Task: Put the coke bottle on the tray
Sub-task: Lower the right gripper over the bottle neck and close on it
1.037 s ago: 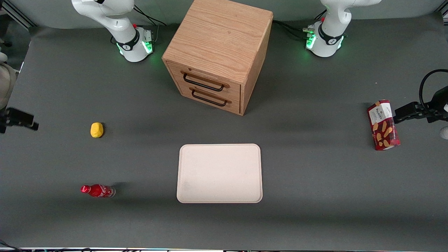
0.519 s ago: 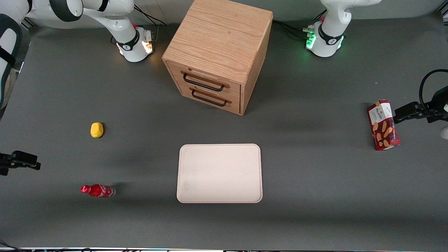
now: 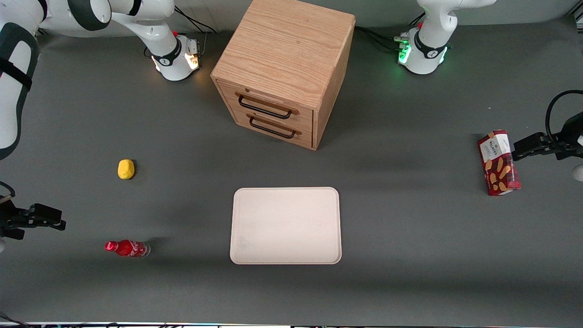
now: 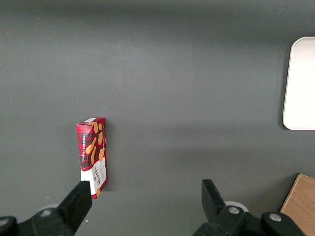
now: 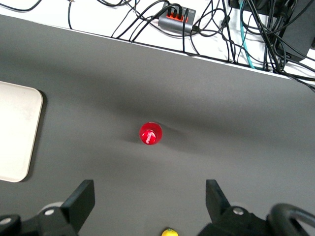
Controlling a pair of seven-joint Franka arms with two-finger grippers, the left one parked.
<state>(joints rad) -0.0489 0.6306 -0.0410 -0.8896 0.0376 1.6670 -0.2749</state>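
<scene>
The coke bottle [image 3: 126, 248] stands upright on the grey table, with a red cap, a red label and a clear base. In the right wrist view it shows from above as a red cap [image 5: 150, 133]. The cream-white tray [image 3: 285, 225] lies flat beside it, toward the middle of the table, and its corner shows in the right wrist view [image 5: 17, 130]. My right gripper [image 3: 57, 219] hovers near the working arm's table end, a little farther from the front camera than the bottle. It is open and empty [image 5: 150, 199], with the bottle ahead of its jaws.
A yellow lemon [image 3: 126, 169] lies farther from the front camera than the bottle and shows between my fingers [image 5: 169, 232]. A wooden two-drawer cabinet [image 3: 284, 68] stands at the back middle. A red biscuit box [image 3: 498, 162] lies toward the parked arm's end. Cables [image 5: 197, 24] hang off the table edge.
My right gripper has moved nearer to the front camera and inward over the table, closing on the bottle. The bottle, tray and lemon have not moved.
</scene>
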